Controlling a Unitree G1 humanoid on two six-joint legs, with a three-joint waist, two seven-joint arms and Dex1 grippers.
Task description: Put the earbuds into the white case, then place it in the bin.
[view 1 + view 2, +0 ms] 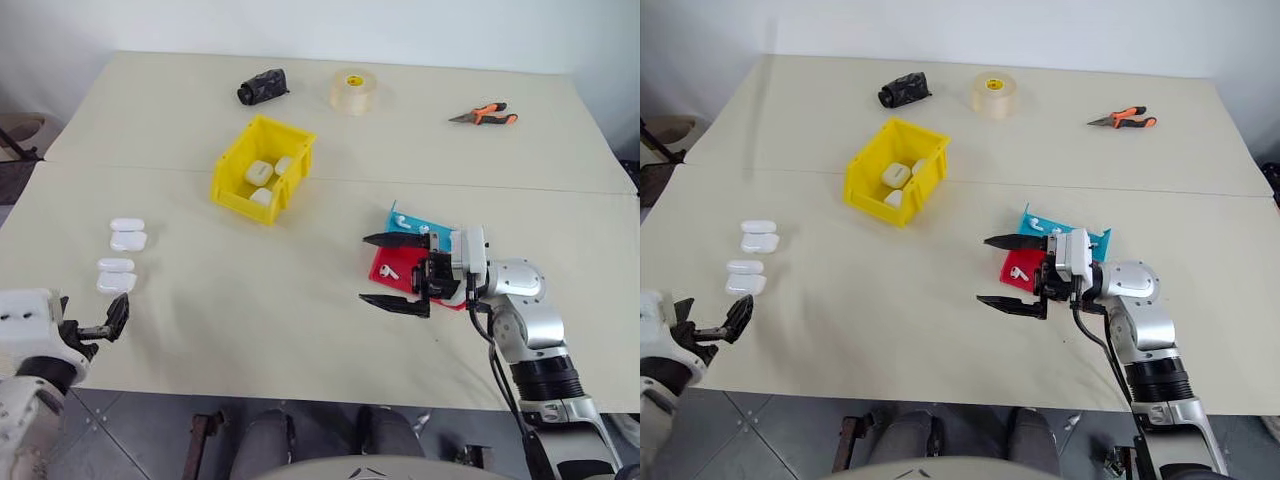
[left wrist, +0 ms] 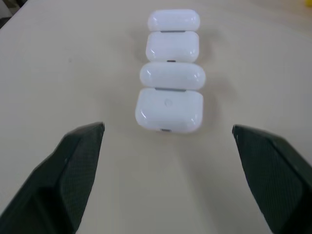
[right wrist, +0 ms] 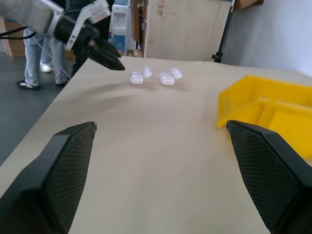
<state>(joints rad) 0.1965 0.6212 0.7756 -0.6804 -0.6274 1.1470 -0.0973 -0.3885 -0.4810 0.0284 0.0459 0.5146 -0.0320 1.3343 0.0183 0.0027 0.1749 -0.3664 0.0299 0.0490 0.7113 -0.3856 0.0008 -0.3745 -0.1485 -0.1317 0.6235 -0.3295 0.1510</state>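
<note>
2 open white cases (image 1: 122,258), yellow bin (image 1: 262,168) holding perhaps 3, earbuds (image 1: 390,270) on trays

A large table (image 1: 200,330) with a pale cream top fills most of the frame in the head views, with a straight seam running across it from left to right. Behind its far edge, along the top of the frame, stands a plain white wall (image 1: 420,25). Below the near edge lies grey tiled floor (image 1: 140,440). In the right wrist view, a light wooden panel (image 3: 187,29) leans upright at the top centre, and a person's legs in jeans (image 3: 36,53) stand at the upper left on dark floor.
</note>
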